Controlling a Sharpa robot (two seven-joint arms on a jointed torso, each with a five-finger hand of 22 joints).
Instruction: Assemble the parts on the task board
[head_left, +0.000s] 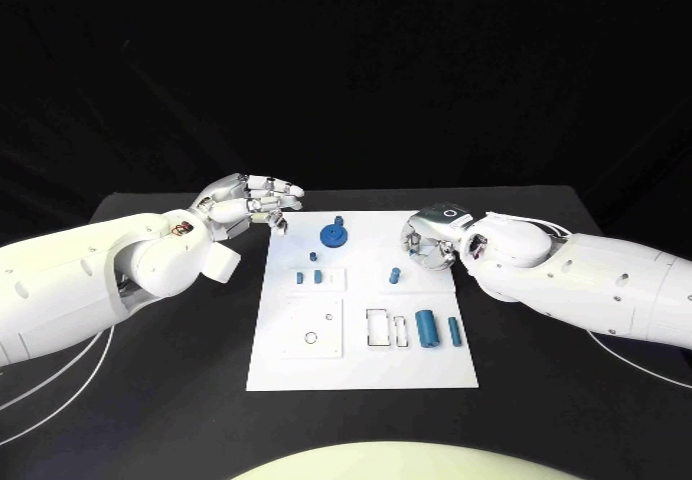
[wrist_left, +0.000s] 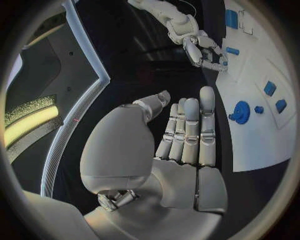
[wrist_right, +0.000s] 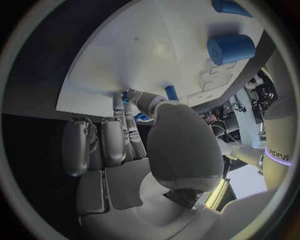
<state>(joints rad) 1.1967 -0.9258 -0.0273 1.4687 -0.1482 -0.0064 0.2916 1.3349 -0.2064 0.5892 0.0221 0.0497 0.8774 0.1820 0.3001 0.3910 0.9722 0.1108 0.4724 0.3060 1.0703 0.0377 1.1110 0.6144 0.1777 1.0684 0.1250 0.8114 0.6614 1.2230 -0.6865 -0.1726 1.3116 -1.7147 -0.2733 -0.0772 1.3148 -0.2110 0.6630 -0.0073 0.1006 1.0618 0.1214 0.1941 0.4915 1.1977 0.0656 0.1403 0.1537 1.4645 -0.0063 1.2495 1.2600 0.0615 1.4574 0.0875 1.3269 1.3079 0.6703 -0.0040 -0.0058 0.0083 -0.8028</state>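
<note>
Two white arms flank the task board (head_left: 361, 370), a matte white plate on the black worktop. The left hand (head_left: 257, 203) hovers at the board's far left corner, fingers straight and slightly apart, holding nothing. The right hand (head_left: 430, 243) curls over the far right edge; whether it pinches anything cannot be told. A toothed blue gear (head_left: 333, 236) stands nearby; a smooth blue cylinder (head_left: 427, 324) lies beside the empty recesses. Seating parts likely demands square alignment and gentle pressure.
</note>
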